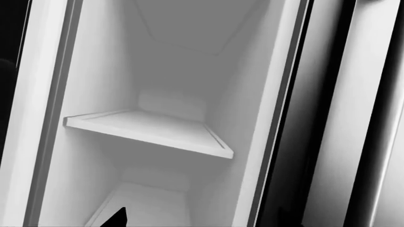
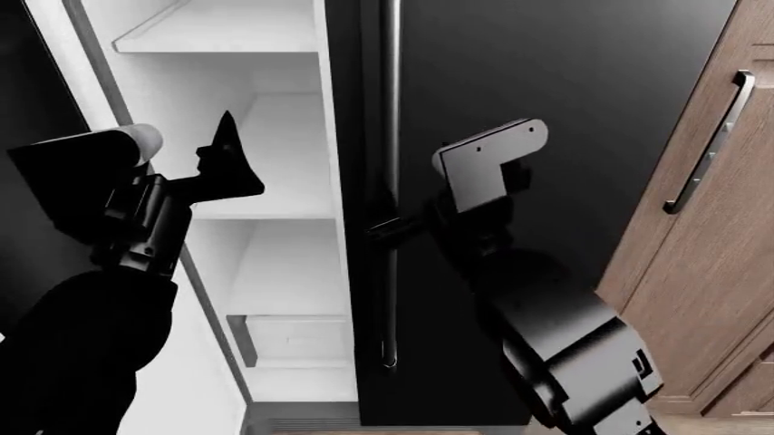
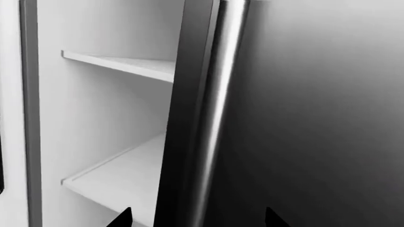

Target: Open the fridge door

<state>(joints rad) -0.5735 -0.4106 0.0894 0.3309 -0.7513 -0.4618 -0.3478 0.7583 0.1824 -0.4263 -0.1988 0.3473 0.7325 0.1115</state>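
The black fridge [image 2: 545, 91] fills the head view. Its left side stands open on a white interior with shelves [image 2: 266, 195]. The right door is shut, and its slim vertical bar handle [image 2: 390, 136] runs along the door's inner edge. My left gripper [image 2: 224, 149] points into the open compartment and holds nothing. The left wrist view looks at a white shelf [image 1: 151, 130] and shows one fingertip [image 1: 120, 217]. My right gripper [image 2: 393, 227] is at the right door's handle [image 3: 221, 94]. It is open [image 3: 197, 220], with the bar between its two fingertips.
A brown wood-grain cabinet [image 2: 726, 272] with its own bar handle [image 2: 708, 145] stands right of the fridge. A white drawer [image 2: 290, 337] sits low in the open compartment. The opened left door shows as a black edge [image 2: 24, 82] at far left.
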